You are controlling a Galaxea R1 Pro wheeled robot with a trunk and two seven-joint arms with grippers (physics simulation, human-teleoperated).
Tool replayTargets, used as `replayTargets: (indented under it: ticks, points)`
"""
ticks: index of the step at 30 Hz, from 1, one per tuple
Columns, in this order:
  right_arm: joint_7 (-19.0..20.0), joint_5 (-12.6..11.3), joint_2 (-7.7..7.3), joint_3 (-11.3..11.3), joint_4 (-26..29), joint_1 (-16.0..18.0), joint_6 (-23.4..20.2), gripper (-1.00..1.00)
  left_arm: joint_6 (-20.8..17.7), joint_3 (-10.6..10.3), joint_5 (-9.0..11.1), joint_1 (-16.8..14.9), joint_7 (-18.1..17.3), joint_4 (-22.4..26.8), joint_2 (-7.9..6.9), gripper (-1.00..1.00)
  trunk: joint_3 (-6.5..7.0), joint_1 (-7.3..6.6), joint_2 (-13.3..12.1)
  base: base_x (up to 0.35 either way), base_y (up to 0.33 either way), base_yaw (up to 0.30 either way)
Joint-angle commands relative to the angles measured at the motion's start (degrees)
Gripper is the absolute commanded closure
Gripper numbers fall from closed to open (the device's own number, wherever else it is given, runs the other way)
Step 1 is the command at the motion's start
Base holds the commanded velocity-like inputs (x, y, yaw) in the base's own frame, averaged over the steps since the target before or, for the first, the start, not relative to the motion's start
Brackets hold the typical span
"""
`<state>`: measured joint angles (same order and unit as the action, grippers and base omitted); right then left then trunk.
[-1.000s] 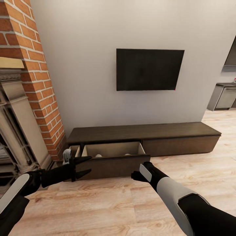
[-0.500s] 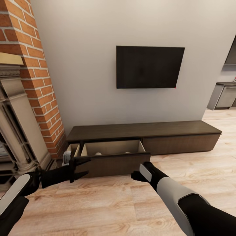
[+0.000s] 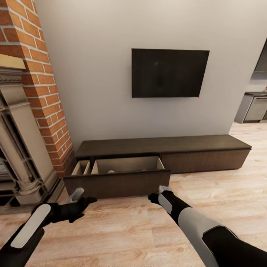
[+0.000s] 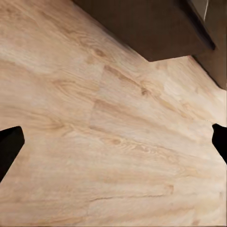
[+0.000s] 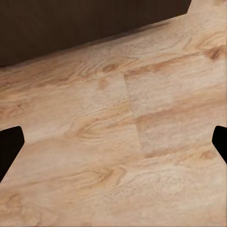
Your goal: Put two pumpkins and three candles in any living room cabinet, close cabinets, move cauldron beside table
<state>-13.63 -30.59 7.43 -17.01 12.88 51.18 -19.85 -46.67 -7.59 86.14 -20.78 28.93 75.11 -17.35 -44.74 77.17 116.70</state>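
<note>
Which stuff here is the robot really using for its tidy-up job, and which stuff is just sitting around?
For the job:
- cabinet, its drawer pulled out
- left tool, open, holding nothing
- right tool, open, holding nothing

Just sitting around:
- TV on the wall
- brick chimney
- fireplace surround
- wooden floor

Black jointed arms, pale grey oval forearm panels, black tool fingers

A black television hangs on the pale wall. A red brick column rises beside an ornate fireplace surround. Light wooden floor spreads below; grey kitchen cupboards stand far off.
</note>
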Motion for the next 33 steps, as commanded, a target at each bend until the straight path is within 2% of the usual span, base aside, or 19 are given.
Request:
replayTargets:
  ticks: [1, 4, 5, 6, 7, 8, 10, 12, 15, 19, 23, 26, 29, 33]
  points:
    - [0.22, 0.29, 0.11, -0.90, 0.14, -0.90, 1.43, -1.00, 1.77, -0.06, -3.98, -0.04, 0.54, -2.30, 1.40, -1.00, -0.23, 0.21, 0.45, 0.000, 0.000, 0.000]
    - [1.03, 2.91, 0.39, -1.56, 0.16, -4.03, 7.05, -1.00, 9.10, -0.30, -16.87, 0.07, 0.38, -8.23, 4.80, -1.00, -0.77, 0.87, 1.65, 0.000, 0.000, 0.000]
    - [1.09, 3.38, 0.41, -1.61, 0.12, -4.55, 7.97, -1.00, 10.76, -0.46, -18.82, 0.08, 0.30, -9.14, 5.32, -1.00, -0.95, 1.09, 2.05, 0.000, 0.000, 0.000]
    - [1.17, 4.31, 0.43, -1.68, 0.06, -5.60, 9.80, -1.00, 14.35, -1.19, -22.55, 0.09, 0.03, -11.18, 6.50, -1.00, -1.13, 1.31, 2.45, 0.000, 0.000, 0.000]
    - [1.27, 5.20, 0.45, -1.72, 0.02, -6.72, 11.60, -1.00, 18.18, -2.58, -26.09, 0.10, -0.47, -13.52, 7.83, -1.00, -1.31, 1.53, 2.85, 0.000, 0.000, 0.000]
    - [1.35, 5.60, 0.46, -1.74, -0.01, -7.33, 12.51, -1.00, 20.13, -3.48, -27.78, 0.11, -0.78, -14.78, 8.46, -1.00, -1.49, 1.75, 3.26, 0.000, 0.000, 0.000]
    - [1.81, 7.14, 0.47, -1.77, 0.00, -10.20, 16.76, -1.00, 28.25, -7.97, -33.98, 0.12, -2.23, -19.87, 10.63, -1.00, -1.85, 2.19, 4.06, 0.000, 0.000, 0.000]
    - [2.09, 8.53, 0.44, -1.79, 0.04, -12.95, 22.06, -1.00, 36.37, -12.43, -38.47, 0.12, -3.04, -24.49, 12.29, -1.00, -2.21, 2.63, 4.86, 0.000, 0.000, 0.000]
    - [2.17, 10.22, 0.47, -1.79, -0.34, -14.62, 27.07, -1.00, 44.36, -16.41, -41.12, 0.12, -3.43, -28.96, 14.50, -1.00, -2.75, 3.29, 6.06, 0.000, 0.000, 0.000]
    - [2.19, 11.18, 0.46, -1.80, -0.53, -15.31, 29.54, -1.00, 48.81, -18.49, -42.36, 0.12, -3.57, -32.36, 16.51, -1.00, -3.47, 4.17, 7.67, 0.000, 0.000, 0.000]
    - [2.20, 11.43, 0.43, -1.88, -0.52, -15.45, 31.49, -1.00, 49.69, -18.97, -43.99, -0.03, -3.60, -32.75, 17.05, -1.00, -4.18, 5.05, 9.27, 0.000, 0.000, 0.000]
    - [1.99, 12.29, 0.45, -2.32, -0.15, -15.48, 32.07, -1.00, 49.89, -19.14, -46.65, -0.30, -3.61, -31.84, 17.19, -1.00, -4.72, 5.70, 10.47, 0.000, 0.000, 0.000]
    - [1.85, 14.16, 0.47, -3.36, 0.16, -15.49, 32.47, -1.00, 50.01, -19.20, -49.90, -0.44, -3.61, -30.46, 17.24, -1.00, -5.26, 6.36, 11.68, 0.000, 0.000, 0.000]
    - [2.08, 14.96, 0.57, -3.82, 0.68, -15.49, 32.83, -1.00, 50.31, -19.14, -52.25, -0.55, -3.61, -30.02, 17.26, -1.00, -5.98, 7.24, 13.28, 0.000, 0.000, 0.000]
